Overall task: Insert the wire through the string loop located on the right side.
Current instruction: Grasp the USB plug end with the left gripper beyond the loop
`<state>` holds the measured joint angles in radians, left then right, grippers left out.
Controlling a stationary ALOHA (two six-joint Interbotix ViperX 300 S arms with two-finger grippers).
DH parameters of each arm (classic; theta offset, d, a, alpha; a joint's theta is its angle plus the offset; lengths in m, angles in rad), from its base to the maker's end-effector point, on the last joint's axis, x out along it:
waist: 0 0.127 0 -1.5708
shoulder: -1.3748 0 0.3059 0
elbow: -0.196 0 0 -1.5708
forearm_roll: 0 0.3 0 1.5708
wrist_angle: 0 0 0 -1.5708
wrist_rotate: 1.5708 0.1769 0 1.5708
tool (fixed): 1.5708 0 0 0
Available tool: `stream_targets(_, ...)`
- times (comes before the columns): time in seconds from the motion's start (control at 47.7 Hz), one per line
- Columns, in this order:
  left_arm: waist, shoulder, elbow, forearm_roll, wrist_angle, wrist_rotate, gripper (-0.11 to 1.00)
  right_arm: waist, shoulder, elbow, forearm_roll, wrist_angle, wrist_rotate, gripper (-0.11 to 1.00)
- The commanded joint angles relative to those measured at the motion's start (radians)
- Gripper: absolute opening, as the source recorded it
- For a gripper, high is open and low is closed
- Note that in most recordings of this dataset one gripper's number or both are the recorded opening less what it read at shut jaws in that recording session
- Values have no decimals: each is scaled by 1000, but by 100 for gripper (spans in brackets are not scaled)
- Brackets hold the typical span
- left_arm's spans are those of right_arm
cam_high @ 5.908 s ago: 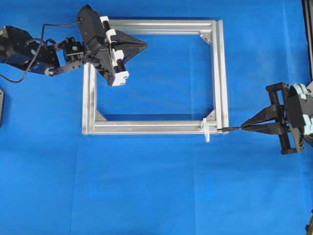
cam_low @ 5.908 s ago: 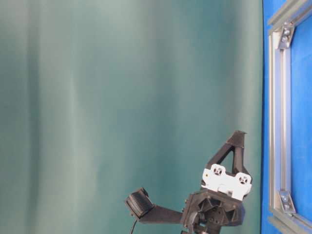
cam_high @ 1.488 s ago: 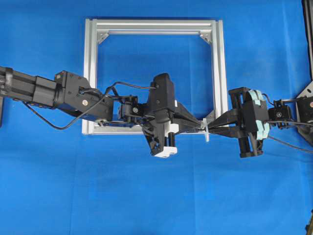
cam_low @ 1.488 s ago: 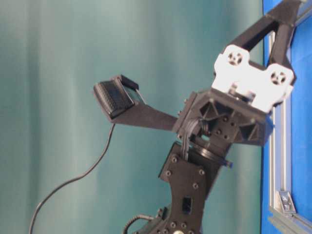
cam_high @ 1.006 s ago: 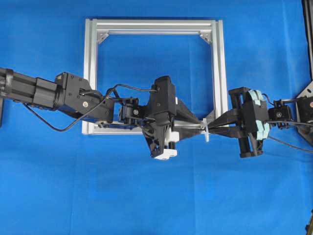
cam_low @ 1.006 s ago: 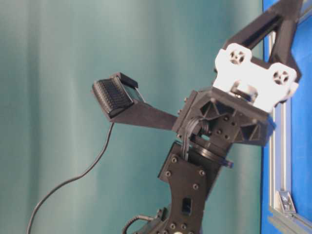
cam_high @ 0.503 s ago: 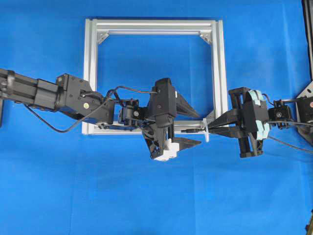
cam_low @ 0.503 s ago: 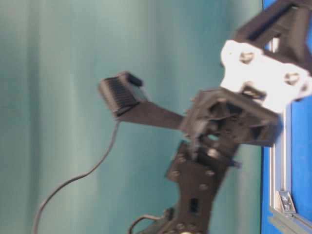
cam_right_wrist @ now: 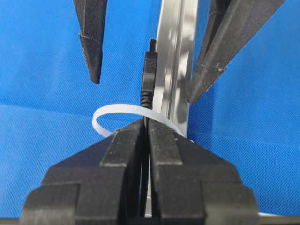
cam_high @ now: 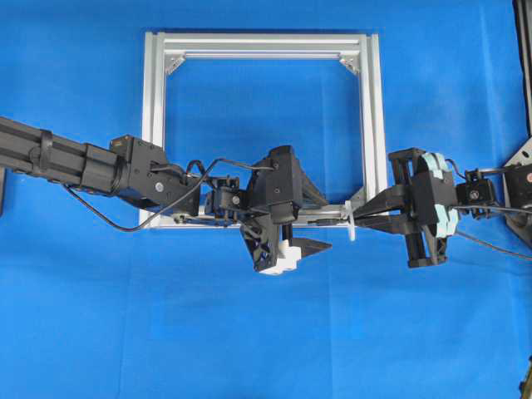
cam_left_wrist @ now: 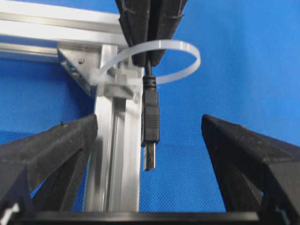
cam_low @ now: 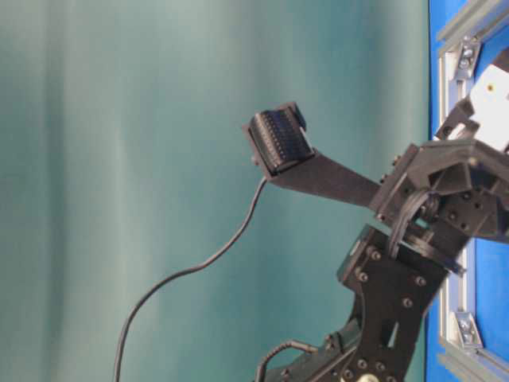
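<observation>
The wire's black plug (cam_left_wrist: 150, 119) pokes through the white string loop (cam_left_wrist: 190, 51) beside the silver frame bar (cam_left_wrist: 117, 159). My right gripper (cam_right_wrist: 146, 125) is shut on the wire just behind the loop (cam_right_wrist: 105, 112), with the plug (cam_right_wrist: 149, 70) sticking out past it. My left gripper (cam_left_wrist: 149, 124) is open, its fingers (cam_left_wrist: 51, 150) wide on either side of the plug and not touching it. From overhead, the plug (cam_high: 324, 222) lies between the left gripper (cam_high: 327, 219) and the loop (cam_high: 352, 221), and the right gripper (cam_high: 360, 218) meets the loop from the right.
The square aluminium frame (cam_high: 372, 125) lies flat on the blue cloth, with corner brackets (cam_left_wrist: 75, 65) inside its corners. The left arm (cam_high: 83, 166) reaches across the frame's lower bar. The table-level view shows mostly the left arm's wrist (cam_low: 429, 199) and a green backdrop.
The left gripper has opened wide, let go of the plug, and drawn back a little to the left. The right gripper has stayed shut and still.
</observation>
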<state>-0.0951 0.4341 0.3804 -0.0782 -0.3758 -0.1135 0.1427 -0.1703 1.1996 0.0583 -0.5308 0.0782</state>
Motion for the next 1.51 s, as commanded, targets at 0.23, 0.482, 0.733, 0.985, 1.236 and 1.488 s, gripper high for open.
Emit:
stream_targets(0.23,0,-21,-18,3,-9,2,87,-2,-8,-18,-2,-11,0,-4)
stream_targets(0.482,0,-21,-18,3,-11,2,87,-2,-6,-18,-2,-9,-2,-4)
stream_targets(0.733,0,-23,-21,3,-9,2,85,-2,-8,-17,-3,-9,-2,-4)
stream_targets(0.985,-6,-23,-32,3,-29,32,38,-2,-8,-18,-2,-8,-2,-4)
stream_targets(1.236,-11,-25,-25,3,-35,74,8,-2,-8,-18,-2,-8,-2,-4)
stream_targets(1.488,-14,-25,-25,3,-32,74,8,-2,-8,-18,-2,-8,-2,-4)
